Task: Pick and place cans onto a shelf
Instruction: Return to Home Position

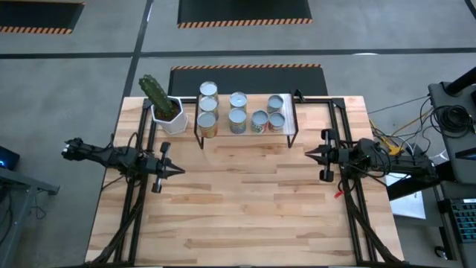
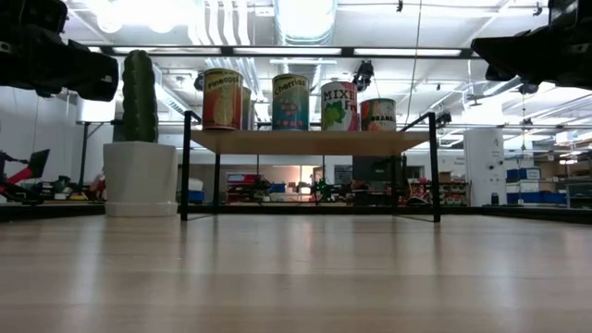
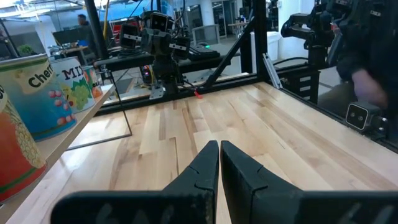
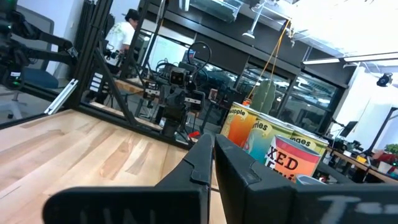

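- Dark two-finger left gripper, foremost in left wrist view: fingers pressed together, holding nothing; left-centre in high view, over light wooden tabletop.
- Right gripper: likewise closed and empty, right-centre in high view.
- Small cylindrical tins, silver tops, coloured labels: upper centre, upright on low light-wood shelf with black wire frame.
- Probably rigid, smooth-walled, fairly weighty; best pinched across label sides, mid-height.
- White pot with green cactus: just left of shelf.
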